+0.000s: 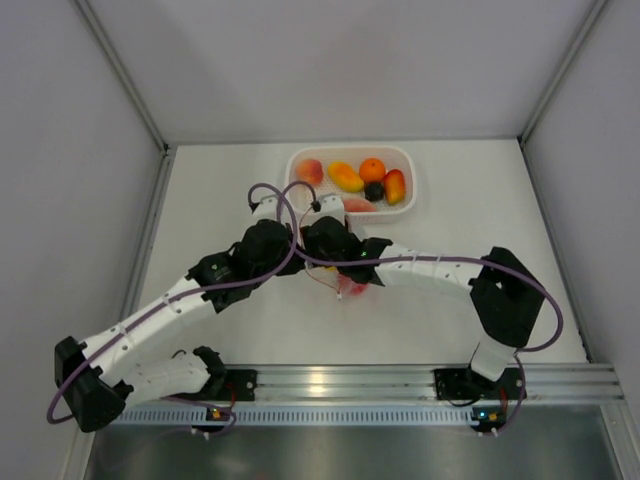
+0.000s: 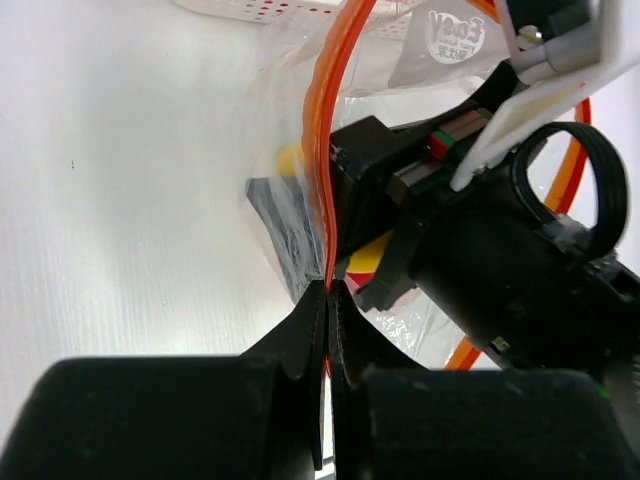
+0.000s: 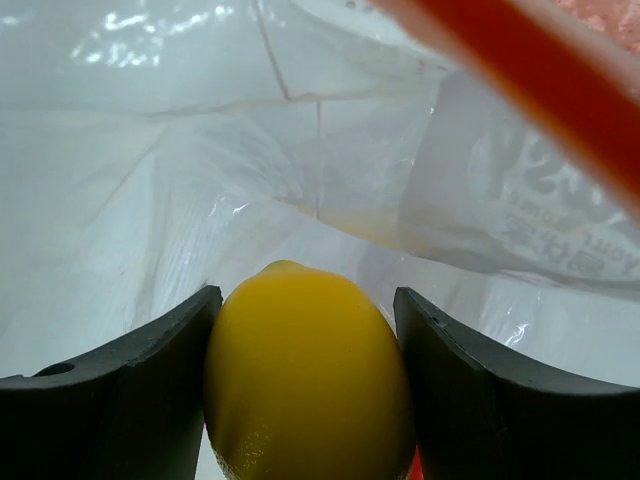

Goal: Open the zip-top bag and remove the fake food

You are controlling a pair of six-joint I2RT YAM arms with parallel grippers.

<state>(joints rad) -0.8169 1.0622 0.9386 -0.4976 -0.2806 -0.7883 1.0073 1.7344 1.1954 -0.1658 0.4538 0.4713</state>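
- My left hand [image 2: 328, 298] is pressed together on the orange-red zip strip [image 2: 322, 150], with the thin edge nipped right at the fingertips. I hold it there so one lip of the mouth stands up and the pouch cannot slide while the other arm works.
- My right hand [image 3: 307, 305] is deep inside the zip-top bag [image 2: 285, 95]. Its two dark fingers [image 3: 150, 370] are clamped on a yellow fruit [image 3: 305, 380], one against each flank. Crinkled clear plastic is all around it, and the strip crosses above the wrist.
- From my left wrist I see the right arm's black body filling the open mouth, with the strip looping round it. So the bag is already unzipped, and I judge that the step in hand is drawing this piece out.
- The bag [image 1: 355, 288] lies near the middle of the bench [image 1: 220, 330], under both wrists and just on the near side of the basket. Something reddish shows through it from above, but I cannot tell what it is.
- The white basket [image 1: 300, 160] sits at the far edge of the bench, about centred. Several pieces of fake food [image 1: 345, 177] are already in it: orange, yellow, peach, red and one dark.
- The risk I see is that the plastic drags up with the fruit. My pinch on the strip is there to hold against that.
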